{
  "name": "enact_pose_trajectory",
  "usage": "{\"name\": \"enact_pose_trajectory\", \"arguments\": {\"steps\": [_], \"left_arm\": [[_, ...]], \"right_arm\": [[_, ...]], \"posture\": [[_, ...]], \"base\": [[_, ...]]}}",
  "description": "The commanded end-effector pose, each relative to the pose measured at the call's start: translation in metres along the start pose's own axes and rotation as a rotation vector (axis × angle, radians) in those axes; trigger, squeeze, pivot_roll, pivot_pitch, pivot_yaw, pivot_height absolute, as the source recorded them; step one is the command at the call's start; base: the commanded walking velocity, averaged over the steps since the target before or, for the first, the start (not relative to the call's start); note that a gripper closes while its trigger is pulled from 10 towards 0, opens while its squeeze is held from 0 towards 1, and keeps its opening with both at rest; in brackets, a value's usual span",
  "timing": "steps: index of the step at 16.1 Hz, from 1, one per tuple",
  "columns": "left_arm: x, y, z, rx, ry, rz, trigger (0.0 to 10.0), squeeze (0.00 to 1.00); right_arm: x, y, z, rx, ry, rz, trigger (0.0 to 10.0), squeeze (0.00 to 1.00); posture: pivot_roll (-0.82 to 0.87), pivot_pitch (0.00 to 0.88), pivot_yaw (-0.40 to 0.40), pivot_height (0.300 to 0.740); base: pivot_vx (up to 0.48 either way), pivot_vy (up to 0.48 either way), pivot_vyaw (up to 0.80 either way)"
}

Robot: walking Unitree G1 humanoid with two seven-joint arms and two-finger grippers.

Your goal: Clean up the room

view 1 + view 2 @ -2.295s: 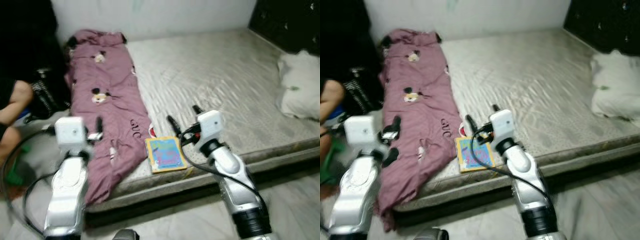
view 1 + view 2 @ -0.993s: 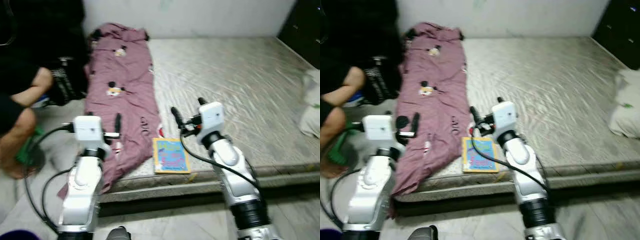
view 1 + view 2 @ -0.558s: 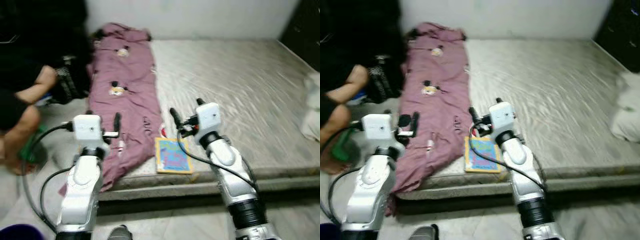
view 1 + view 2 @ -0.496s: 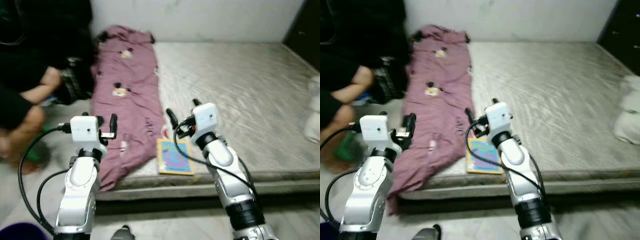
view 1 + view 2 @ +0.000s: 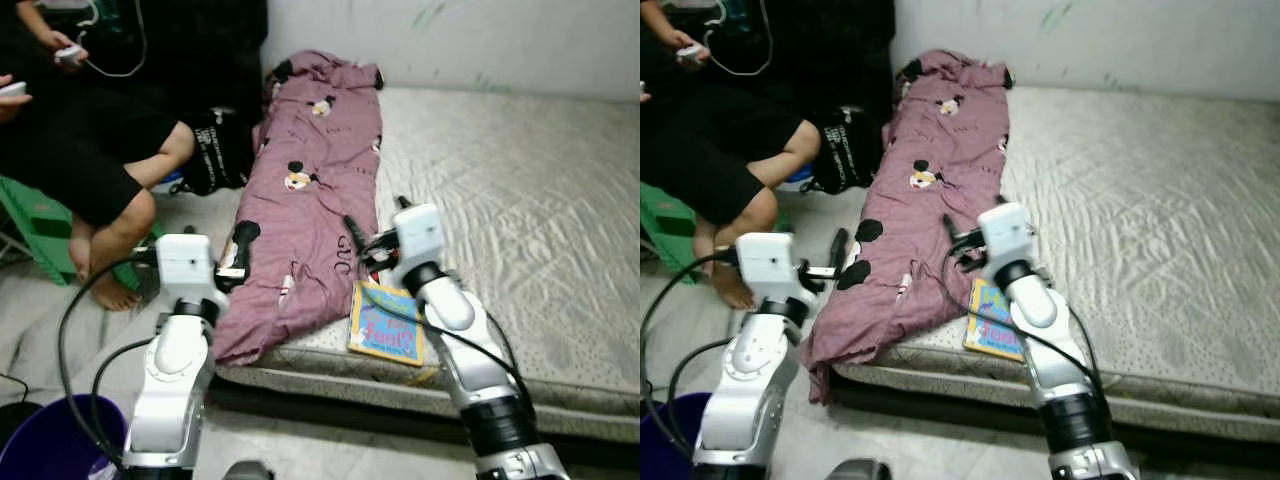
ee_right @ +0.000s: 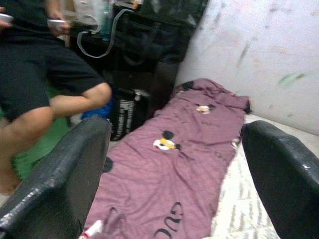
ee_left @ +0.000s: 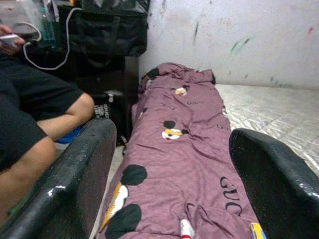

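Observation:
A mauve blanket with cartoon-mouse prints lies along the left side of a bare mattress, its lower end hanging over the front edge. A colourful children's book rests flat near that edge, right of the blanket. My right gripper hovers open high in the air, well above the bed. My left gripper is open in the air by the blanket's left edge, over the floor. In the wrist views the blanket lies ahead between spread fingers, with nothing held.
A person in black sits on a green stool at the left, holding small devices. A black bag stands between the person and the mattress. A purple bucket sits on the floor at the near left.
The camera has swung left, bringing the seated person, stool and purple bucket into view and the pillow out. Both arms keep about the same raised, open pose.

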State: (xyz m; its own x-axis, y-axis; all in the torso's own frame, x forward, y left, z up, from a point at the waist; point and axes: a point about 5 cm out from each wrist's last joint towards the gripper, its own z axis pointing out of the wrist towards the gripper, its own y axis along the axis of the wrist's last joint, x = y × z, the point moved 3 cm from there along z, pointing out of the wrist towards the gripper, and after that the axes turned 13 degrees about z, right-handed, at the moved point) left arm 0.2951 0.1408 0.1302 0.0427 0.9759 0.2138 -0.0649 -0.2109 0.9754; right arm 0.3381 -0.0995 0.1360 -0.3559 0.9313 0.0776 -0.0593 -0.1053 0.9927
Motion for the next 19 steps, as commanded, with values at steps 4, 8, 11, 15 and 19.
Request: {"name": "enact_pose_trajectory", "arguments": {"steps": [4, 8, 11, 15, 19], "left_arm": [[0.0032, -0.0009, -0.0008, 0.0, -0.003, 0.0, 10.0, 0.0], [0.0015, 0.0037, -0.0021, -0.031, -0.021, -0.006, 10.0, 0.0], [0.002, 0.0043, -0.0022, -0.034, -0.024, -0.006, 10.0, 0.0], [0.002, 0.0045, -0.0015, -0.036, -0.029, -0.011, 10.0, 0.0], [0.0022, 0.0043, -0.0012, -0.035, -0.029, -0.008, 10.0, 0.0]], "right_arm": [[0.0035, -0.0002, 0.0038, -0.002, 0.003, 0.01, 10.0, 0.0], [0.0027, -0.0008, 0.0054, 0.002, -0.004, 0.024, 10.0, 0.0], [0.004, -0.0007, 0.0058, -0.001, 0.001, 0.016, 10.0, 0.0], [0.0029, -0.001, 0.0065, 0.0, -0.006, 0.012, 10.0, 0.0], [0.0024, -0.0013, 0.0072, 0.0, -0.009, 0.011, 10.0, 0.0]], "posture": [[0.04, 0.0, -0.037, 0.74], [0.04, 0.0, -0.037, 0.74], [0.04, 0.0, -0.037, 0.74], [0.04, 0.0, -0.034, 0.74], [0.04, 0.0, -0.033, 0.74]], "base": [[0.0, 0.0, 0.0], [0.0, 0.0, -0.51], [0.18, 0.0, 0.0], [0.32, 0.0, 0.0], [0.329, 0.0, 0.0]]}}
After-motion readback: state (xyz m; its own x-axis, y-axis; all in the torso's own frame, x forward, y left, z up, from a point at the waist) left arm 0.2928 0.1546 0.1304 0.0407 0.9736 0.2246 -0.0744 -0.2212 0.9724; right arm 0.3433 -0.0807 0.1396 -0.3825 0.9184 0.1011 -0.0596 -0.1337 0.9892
